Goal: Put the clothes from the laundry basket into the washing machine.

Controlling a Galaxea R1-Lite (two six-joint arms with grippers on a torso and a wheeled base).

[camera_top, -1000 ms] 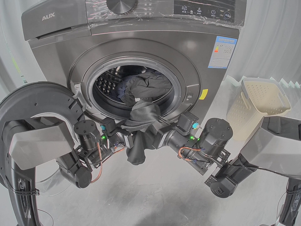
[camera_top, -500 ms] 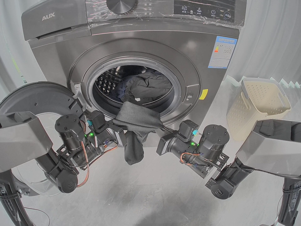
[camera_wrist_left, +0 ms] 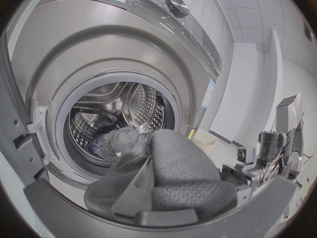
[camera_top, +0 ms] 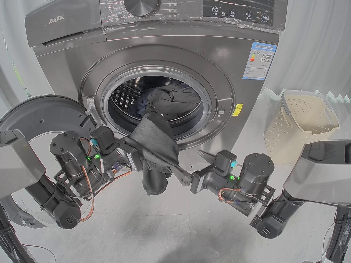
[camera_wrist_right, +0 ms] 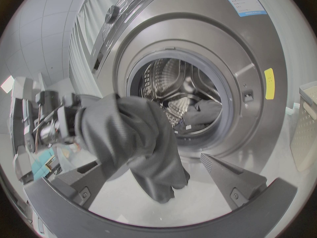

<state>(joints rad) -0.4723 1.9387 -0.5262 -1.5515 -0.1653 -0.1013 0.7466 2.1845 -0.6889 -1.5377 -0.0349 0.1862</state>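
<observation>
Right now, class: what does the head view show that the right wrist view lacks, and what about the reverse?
The head view adds the open door swung out on the robot's left. The right wrist view adds ceiling tiles. Both share the dark garment hanging before the washing machine opening, clothes in the drum, and the laundry basket.

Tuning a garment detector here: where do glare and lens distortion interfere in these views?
Head view: the plastic film on the washing machine throws streaky glare. Left wrist view: fisheye bends the door seal, and the drum gleams. Right wrist view: same bending, black corners; the dark garment shows no glare.
</observation>
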